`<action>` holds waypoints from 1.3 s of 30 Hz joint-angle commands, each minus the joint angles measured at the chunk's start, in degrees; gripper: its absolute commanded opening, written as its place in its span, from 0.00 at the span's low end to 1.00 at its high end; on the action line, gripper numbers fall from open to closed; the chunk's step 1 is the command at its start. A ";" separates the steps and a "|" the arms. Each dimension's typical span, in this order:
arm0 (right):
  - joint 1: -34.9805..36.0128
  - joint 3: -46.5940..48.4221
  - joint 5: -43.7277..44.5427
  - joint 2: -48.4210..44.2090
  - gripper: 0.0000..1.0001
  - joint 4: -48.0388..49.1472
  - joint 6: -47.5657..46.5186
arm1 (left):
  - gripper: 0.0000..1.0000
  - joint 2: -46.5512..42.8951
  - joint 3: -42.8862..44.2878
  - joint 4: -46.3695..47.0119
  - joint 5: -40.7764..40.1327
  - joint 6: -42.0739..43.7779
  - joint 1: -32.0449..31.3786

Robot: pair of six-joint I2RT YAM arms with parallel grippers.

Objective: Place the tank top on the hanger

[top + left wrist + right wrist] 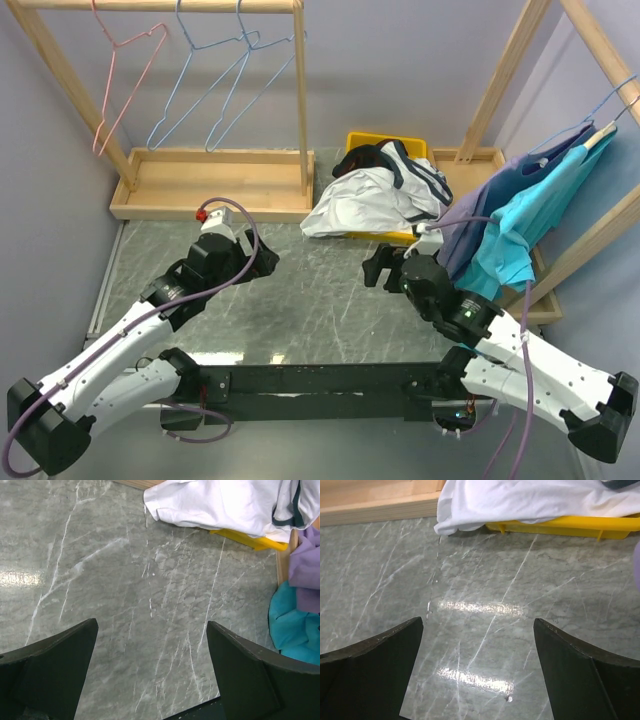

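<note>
A: How were the 2 arms posed?

B: Both reached forward from the near edge over the grey marble table (320,300). The left gripper (212,222) sat close to the wooden base of the left rack (210,185). The right gripper (385,268) sat just in front of the yellow bin (385,142). Neither touched any item.

A: State of the fingers?

B: Left fingers (55,675) were spread wide with only bare table between them. Right fingers (380,670) were likewise wide and held nothing.

A: What did the bin contain?

B: The tank top (375,195), white with navy trim, lay crumpled in it and spilled over the front rim onto the table. A dark garment (365,157) lay behind it in the same bin.

A: Where was the hanger?

B: 2 light-blue wire hangers hung from the left rack's top rail; the hanger (200,85) hung beside a pink hanger (125,80). The right rack (590,60) carried a teal shirt (525,225) and a purple shirt (480,220).
</note>
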 commanded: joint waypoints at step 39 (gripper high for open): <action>-21.76 54.25 12.94 60.82 0.95 -11.96 -9.43 | 0.97 -0.61 5.61 -1.60 1.36 0.37 -0.14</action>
